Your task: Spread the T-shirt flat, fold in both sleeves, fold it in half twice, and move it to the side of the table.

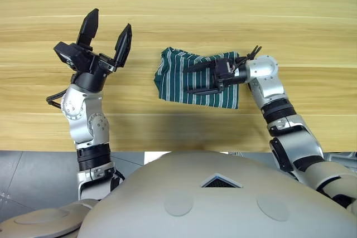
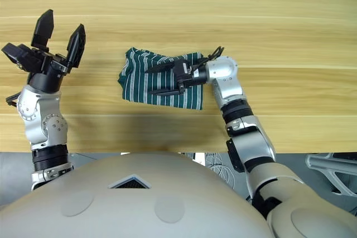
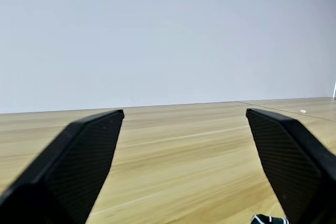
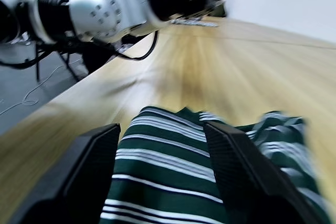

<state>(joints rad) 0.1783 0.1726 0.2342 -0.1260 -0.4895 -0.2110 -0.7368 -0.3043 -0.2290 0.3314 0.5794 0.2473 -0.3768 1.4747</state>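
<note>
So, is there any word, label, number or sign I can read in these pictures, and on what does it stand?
No readable text. The T-shirt shows only stripes, the table only wood grain; the left pincer and the right pincer carry no legible marking.

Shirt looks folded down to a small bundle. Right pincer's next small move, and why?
Probably lower the right pincer and shut it on the T-shirt. The shirt already lies as a compact folded bundle, the open pincer spans it without gripping, and the left pincer is raised, open, off to the side. Only the move to the side of the table seems left.
</note>
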